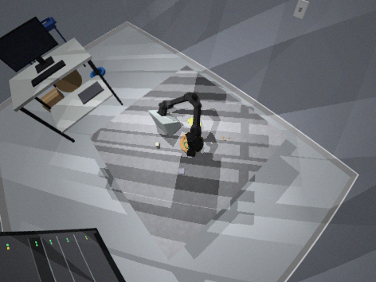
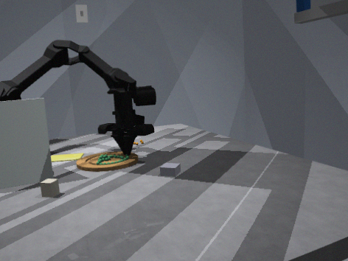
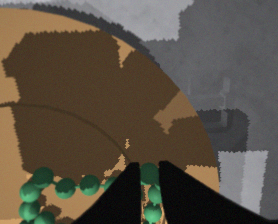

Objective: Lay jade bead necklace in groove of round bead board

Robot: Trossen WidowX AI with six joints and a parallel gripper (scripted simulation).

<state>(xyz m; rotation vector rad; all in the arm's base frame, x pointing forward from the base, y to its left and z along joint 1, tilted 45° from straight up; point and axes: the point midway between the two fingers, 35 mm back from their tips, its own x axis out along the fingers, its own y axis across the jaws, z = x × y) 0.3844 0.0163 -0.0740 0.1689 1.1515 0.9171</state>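
Observation:
The round wooden bead board lies flat on the floor. The jade bead necklace lies on it as a bunched, uneven loop of green beads. In the wrist view part of the board's thin curved groove shows, with beads at the lower left lying inside its line. My gripper points down at the board's edge and is shut on the necklace, with a green bead between the fingertips. More beads trail below that bead between the fingers. The far part of the necklace is cut off in the wrist view.
A pale slanted panel stands near the arm's base. A yellow sheet lies beside the board. A beige cube, a lilac block and small orange bits lie around it.

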